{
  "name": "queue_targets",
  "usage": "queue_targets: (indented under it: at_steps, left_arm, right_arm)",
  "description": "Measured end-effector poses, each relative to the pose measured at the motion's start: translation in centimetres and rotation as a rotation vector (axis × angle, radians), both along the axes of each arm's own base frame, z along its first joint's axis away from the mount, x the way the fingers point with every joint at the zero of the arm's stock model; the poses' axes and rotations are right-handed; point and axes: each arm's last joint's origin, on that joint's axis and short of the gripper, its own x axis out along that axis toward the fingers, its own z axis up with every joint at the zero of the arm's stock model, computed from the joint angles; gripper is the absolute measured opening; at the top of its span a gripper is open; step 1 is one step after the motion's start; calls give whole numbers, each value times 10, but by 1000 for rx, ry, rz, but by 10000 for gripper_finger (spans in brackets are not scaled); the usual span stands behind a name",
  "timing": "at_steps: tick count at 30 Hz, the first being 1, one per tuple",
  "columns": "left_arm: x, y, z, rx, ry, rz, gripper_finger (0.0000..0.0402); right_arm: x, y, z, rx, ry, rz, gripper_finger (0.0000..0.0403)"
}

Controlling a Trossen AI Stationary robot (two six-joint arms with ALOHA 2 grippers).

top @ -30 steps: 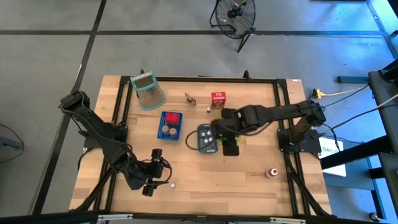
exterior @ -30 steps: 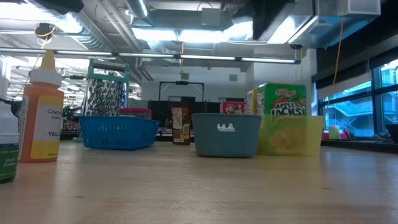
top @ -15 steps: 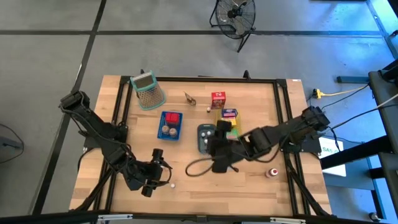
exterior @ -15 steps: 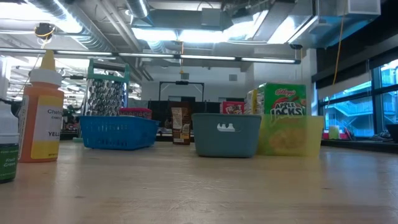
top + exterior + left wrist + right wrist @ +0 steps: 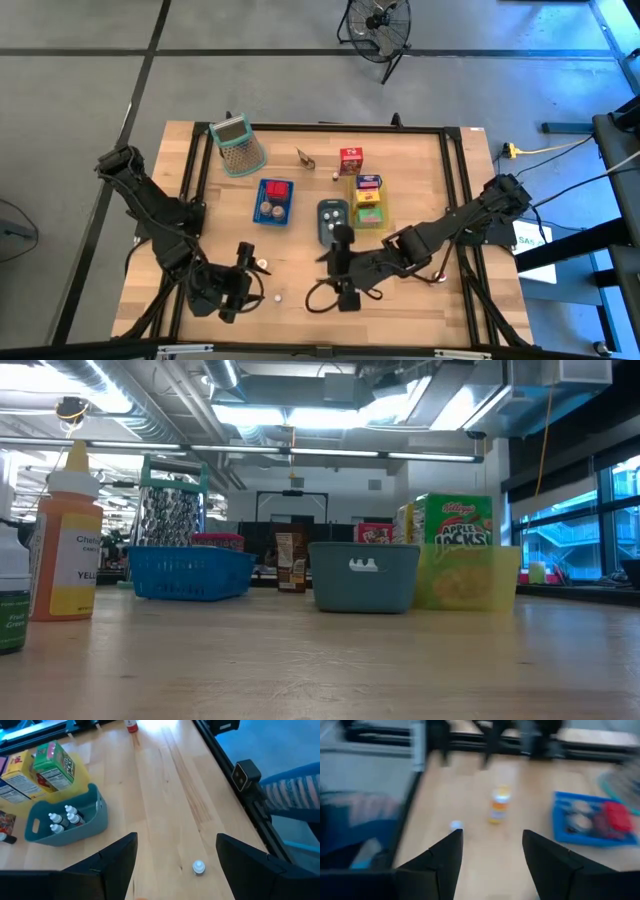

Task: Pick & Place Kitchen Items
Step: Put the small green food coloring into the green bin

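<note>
My left gripper [image 5: 247, 284] [image 5: 176, 838] hangs open above the table's near left part. A tiny white round piece [image 5: 199, 867] [image 5: 277, 296] lies on the wood ahead of it, untouched. My right gripper [image 5: 337, 268] [image 5: 492, 834] is open over the near middle and points toward the table's left. Ahead of it stand a small orange bottle [image 5: 498, 805] [image 5: 66, 540] and the white piece [image 5: 455, 825]. A red-capped bottle [image 5: 437, 277] stands near the right edge. Cartons [image 5: 52, 762] stand in the yellow tray [image 5: 369, 212].
The blue tray [image 5: 274, 200] holds a red thing and round pieces. The grey-blue tray [image 5: 333, 222] [image 5: 67, 822] holds small white bottles. At the back stand a red carton [image 5: 350, 160], a brown piece [image 5: 305, 158] and the green-rimmed grater [image 5: 238, 145]. Bare wood lies along the near edge.
My right gripper has swung from above the grey-blue and yellow trays toward the table's near edge and left, turning until it points left; it stays open. My left gripper has drawn back a little toward the near left corner and risen slightly, still open.
</note>
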Motion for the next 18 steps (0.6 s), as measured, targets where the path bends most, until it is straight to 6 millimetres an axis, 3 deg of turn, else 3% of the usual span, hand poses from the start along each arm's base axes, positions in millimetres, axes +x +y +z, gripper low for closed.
queue_targets:
  at_steps: [3, 9, 18]
  left_arm:
    - [-1, -1, 0, 19, -1, -18, 265]
    - [-2, -2, 0, 14, 15, -48, 267]
    - [-7, -8, -1, -8, 37, -112, 265]
  right_arm:
    - [2, 3, 3, 29, -32, 58, 209]
    - [3, 15, 3, -24, -132, -70, 208]
    - [9, 49, -9, -119, -278, -61, 208]
